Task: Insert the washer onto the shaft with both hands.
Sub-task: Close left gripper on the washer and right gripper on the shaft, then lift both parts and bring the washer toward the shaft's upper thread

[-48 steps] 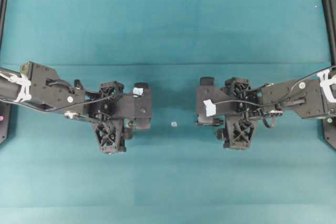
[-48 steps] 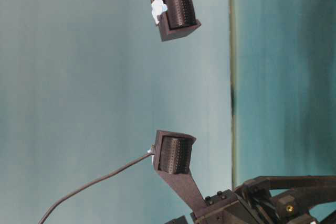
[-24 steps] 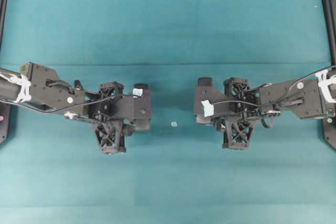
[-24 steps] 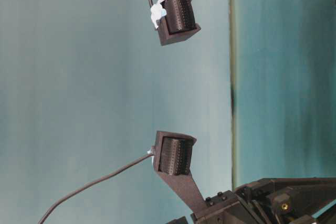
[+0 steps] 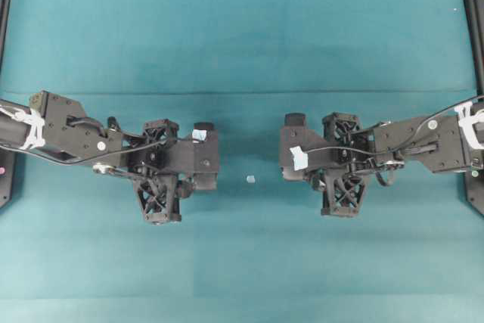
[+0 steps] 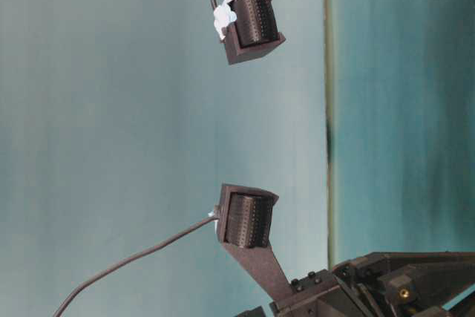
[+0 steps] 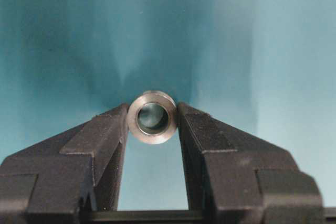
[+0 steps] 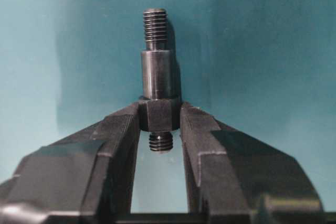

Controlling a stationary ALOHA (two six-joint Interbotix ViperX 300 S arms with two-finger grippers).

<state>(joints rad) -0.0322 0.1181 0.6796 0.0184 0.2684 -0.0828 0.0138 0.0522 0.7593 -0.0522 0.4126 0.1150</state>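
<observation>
Changes for your record: neither gripper (image 5: 288, 150) has shifted noticeably in the overhead view.

washer (image 7: 152, 117) left, shaft (image 8: 157, 74) right

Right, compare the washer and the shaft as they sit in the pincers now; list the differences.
1. The washer is a short ring with an open centre hole; the shaft is a long stepped rod with threaded ends.
2. The washer looks lighter and silvery; the shaft is darker grey.
3. The washer faces its camera hole-on; the shaft shows side-on, sticking out past the fingertips.

Shared: both are metal, and each is pinched between pincer tips, washer in the left pincer, shaft in the right pincer.
</observation>
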